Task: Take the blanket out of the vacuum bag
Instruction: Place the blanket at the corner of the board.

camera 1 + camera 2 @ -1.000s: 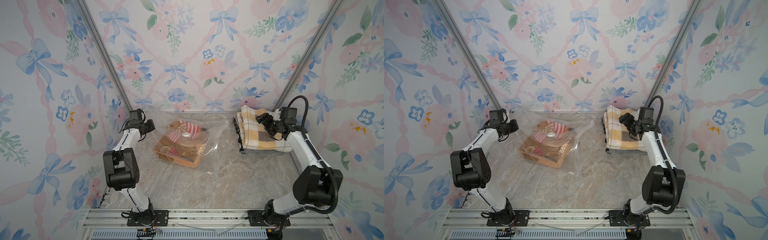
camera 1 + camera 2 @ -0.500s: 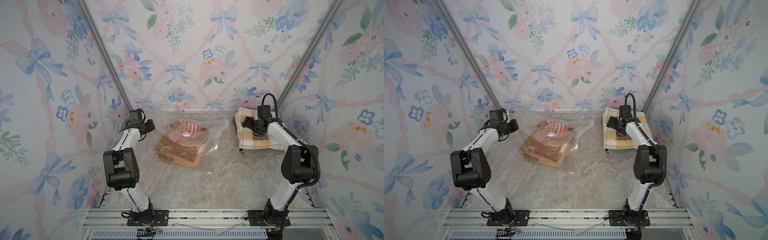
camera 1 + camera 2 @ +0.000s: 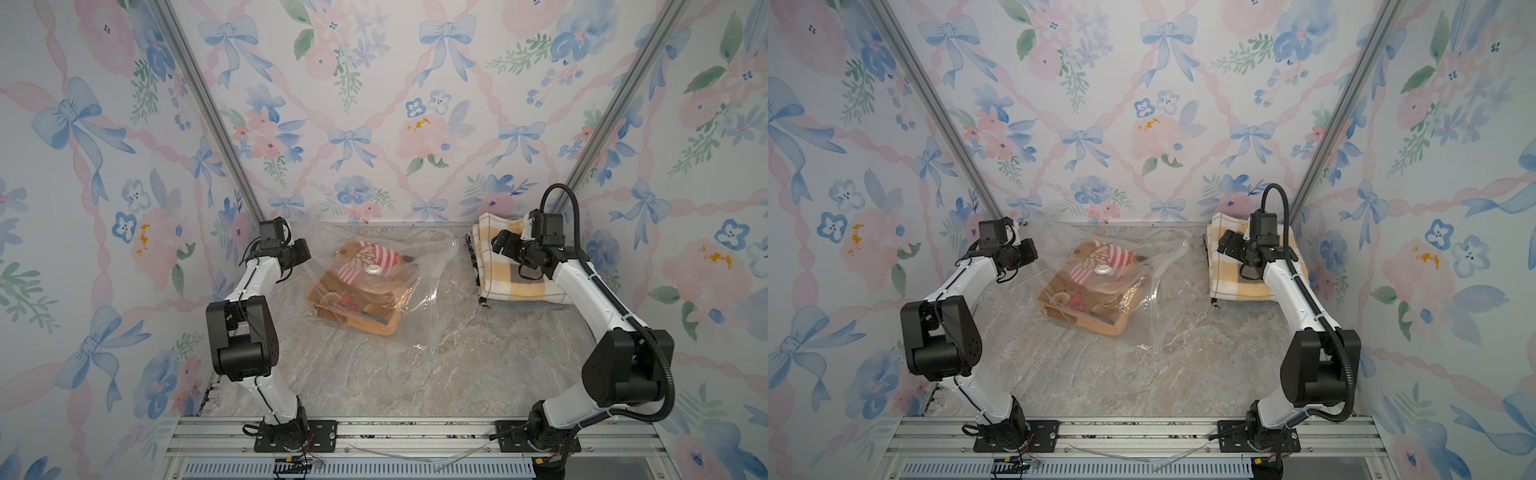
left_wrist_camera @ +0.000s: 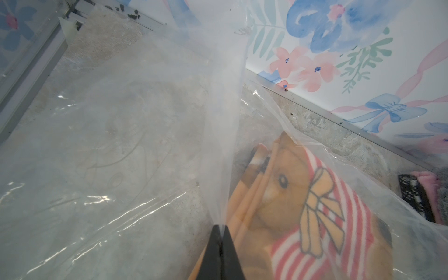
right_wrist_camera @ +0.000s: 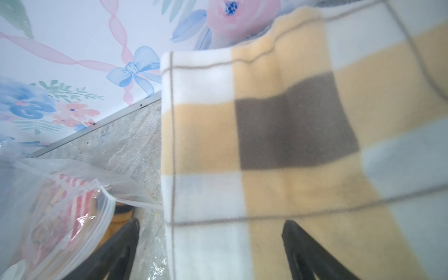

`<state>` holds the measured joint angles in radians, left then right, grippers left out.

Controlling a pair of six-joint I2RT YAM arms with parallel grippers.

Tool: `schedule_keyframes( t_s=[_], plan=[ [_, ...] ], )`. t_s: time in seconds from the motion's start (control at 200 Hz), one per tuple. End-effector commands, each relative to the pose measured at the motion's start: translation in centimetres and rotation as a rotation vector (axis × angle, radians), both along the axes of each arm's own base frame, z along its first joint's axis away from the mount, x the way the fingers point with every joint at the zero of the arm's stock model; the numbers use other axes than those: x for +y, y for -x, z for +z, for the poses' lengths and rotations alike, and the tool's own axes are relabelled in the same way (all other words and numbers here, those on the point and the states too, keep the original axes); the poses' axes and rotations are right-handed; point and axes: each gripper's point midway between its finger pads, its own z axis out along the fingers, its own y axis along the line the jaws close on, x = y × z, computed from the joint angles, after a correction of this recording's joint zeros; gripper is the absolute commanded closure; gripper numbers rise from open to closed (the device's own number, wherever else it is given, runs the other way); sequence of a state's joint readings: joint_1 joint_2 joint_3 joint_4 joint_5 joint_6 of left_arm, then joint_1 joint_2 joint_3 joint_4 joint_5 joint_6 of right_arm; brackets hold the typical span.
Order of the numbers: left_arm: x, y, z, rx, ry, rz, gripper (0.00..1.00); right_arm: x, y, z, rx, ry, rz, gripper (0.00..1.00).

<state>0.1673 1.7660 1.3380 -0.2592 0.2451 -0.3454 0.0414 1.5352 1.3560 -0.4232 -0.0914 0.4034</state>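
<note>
The vacuum bag [image 3: 432,291] [image 3: 1158,282] lies mid-table, clear and crinkly, with a white valve cap [image 3: 372,269] on top. Inside it is the blanket [image 3: 353,291] [image 3: 1084,295], folded, brown-orange with a bear in red stripes. My left gripper [image 3: 305,251] [image 3: 1032,249] [image 4: 221,226] is shut on a pinch of the bag's film [image 4: 121,145] at its left side and holds it taut above the blanket [image 4: 291,206]. My right gripper [image 3: 498,245] [image 3: 1223,245] [image 5: 211,224] stands open over the left part of a yellow plaid blanket [image 5: 291,121], with nothing between its fingers. The bag's open mouth [image 5: 60,206] lies beside it.
The yellow plaid blanket [image 3: 519,278] [image 3: 1250,274] tops a folded stack at the back right. A black-and-white checked layer [image 4: 412,194] and a pink one show under it. Floral walls close in on three sides. A metal rail [image 3: 415,432] runs along the front.
The right arm swung inward and back, and its gripper now sits slightly further left over the plaid blanket with the jaws a little wider. The left arm and the bag have not moved.
</note>
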Motion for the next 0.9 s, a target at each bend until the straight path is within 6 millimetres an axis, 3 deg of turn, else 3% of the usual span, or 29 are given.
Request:
schedule_keyframes(
  t_s=[0.0,0.175,0.365,0.46,0.625,0.735,0.805,0.895],
  plan=[
    [0.1,0.4,1.6,-0.035,0.002,-0.004,1.0,1.5,2.1,-0.2,0.029,-0.047,0.049,0.07],
    [0.1,0.3,1.6,-0.037,0.005,-0.006,1.0,3.1,4.5,0.6,0.006,-0.117,0.105,0.07],
    [0.0,0.4,1.5,-0.035,0.004,-0.009,1.0,3.9,6.9,-0.5,0.028,-0.138,0.13,0.07],
    [-0.1,0.3,1.6,-0.037,0.007,-0.011,1.0,3.8,7.5,-2.6,0.078,-0.148,0.117,0.07],
    [0.0,0.4,1.5,-0.034,0.007,-0.012,1.0,3.2,8.1,-8.5,0.198,-0.146,0.079,0.07],
    [-0.1,0.4,1.5,-0.034,0.005,-0.013,1.0,2.7,8.6,-10.8,0.25,-0.145,0.061,0.08],
    [0.0,0.4,1.6,-0.036,0.005,-0.012,1.0,2.8,8.9,-10.7,0.246,-0.158,0.067,0.08],
    [-0.1,0.4,1.7,-0.039,0.006,-0.014,1.0,3.2,9.0,-8.5,0.198,-0.17,0.092,0.08]
  ],
)
